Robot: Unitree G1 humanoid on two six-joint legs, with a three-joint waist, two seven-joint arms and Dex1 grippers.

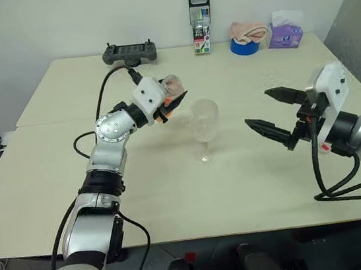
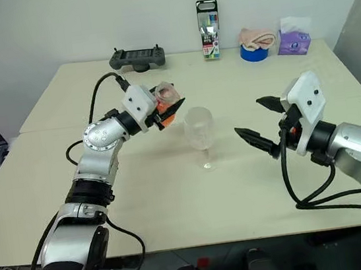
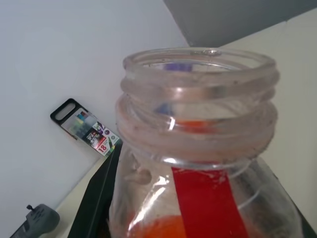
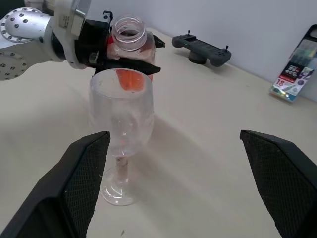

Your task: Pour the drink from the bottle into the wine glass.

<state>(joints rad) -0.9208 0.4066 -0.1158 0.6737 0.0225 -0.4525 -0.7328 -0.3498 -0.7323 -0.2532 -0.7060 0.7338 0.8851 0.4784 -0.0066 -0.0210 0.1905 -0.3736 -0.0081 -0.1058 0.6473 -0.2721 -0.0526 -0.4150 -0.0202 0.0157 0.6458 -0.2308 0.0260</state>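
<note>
on the left we see our left gripper [image 1: 171, 104] clamped on the small clear plastic bottle [image 1: 170, 89] with a red label strip, uncapped, tilted toward the glass with orange-red drink [image 4: 130, 79] inside. just beside its mouth, the clear stemmed wine glass [image 1: 204, 120] stands upright on the pale beige table [image 1: 254, 185]. to the right, our right gripper [image 1: 277, 113] hovers near the glass, black fingers spread wide apart, holding nothing.

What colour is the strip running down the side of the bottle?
Red, clearest in the left wrist view on the bottle.
</note>
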